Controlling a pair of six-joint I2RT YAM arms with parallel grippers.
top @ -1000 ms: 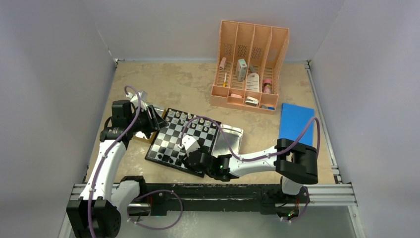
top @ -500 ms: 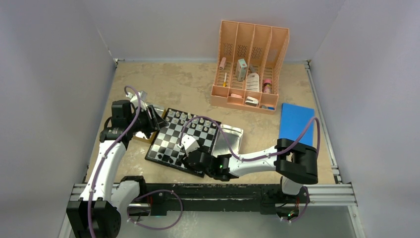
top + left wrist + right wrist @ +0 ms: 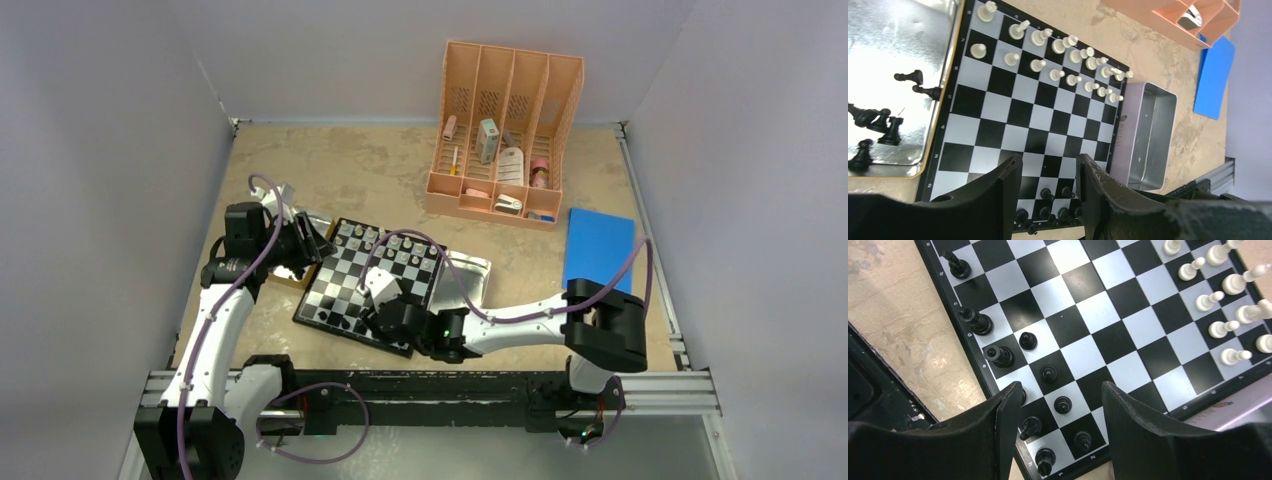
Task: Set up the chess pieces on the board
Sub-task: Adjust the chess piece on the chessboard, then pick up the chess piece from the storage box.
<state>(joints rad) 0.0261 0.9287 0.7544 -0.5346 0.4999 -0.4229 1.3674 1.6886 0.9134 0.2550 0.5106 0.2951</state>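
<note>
Reading the board (image 3: pixel 350 282) rim: small white digits run down one edge in the L wrist view (7, 5, 3, 2 legible). Letters b–e plus digits 1, 2 show in the R wrist view. Tin (image 3: pixel 1153 135), right against the board's right edge, has writing on its side wall, too small to read. Shiny tray (image 3: pixel 908 30), upper left of L wrist view and against the board's other side, holds approx six black pieces (image 3: pixel 892 131). Peach organiser (image 3: pixel 505 130), upper centre-right of top view, has several slots w/ assorted small items I can't identify. Blue sheet (image 3: pixel 598 250) lies flat just lower right of it. Board sits mid-frame in top view, angled. White pieces (image 3: pixel 1055 75) stand in two full rows along its far end. Rest of the black pieces (image 3: pixel 1049 373) cluster at the near end, lower left of R wrist view, nine or so visible. L claw (image 3: pixel 1049 160) hovers by the board's upper-left corner in top view, jaws partly apart, nothing btwn them. R claw (image 3: pixel 1062 390) hangs low over the black cluster, jaws also partly apart, gripping nothing.
</note>
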